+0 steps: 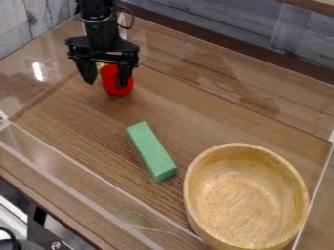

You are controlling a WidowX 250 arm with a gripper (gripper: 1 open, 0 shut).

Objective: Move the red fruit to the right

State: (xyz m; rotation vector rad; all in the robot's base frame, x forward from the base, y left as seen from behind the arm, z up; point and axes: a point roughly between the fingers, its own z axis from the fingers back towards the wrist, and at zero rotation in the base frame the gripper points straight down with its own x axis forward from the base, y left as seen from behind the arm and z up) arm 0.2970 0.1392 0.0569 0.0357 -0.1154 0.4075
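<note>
The pincer (109, 72) partly hides the red fruit (117, 85).

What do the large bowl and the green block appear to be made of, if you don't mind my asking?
The bowl looks like smooth wood, judging by its pale tan colour. The green block seems painted wood or plastic: its even, matte colour leaves that open.

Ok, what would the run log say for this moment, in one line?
gripper: open, around red fruit | fruit: on table | move right: not yet done

A matt, grained wooden tabletop (68, 127) bears a smooth wood-toned bowl (245, 198) and matt red fruit (116, 81).
</note>
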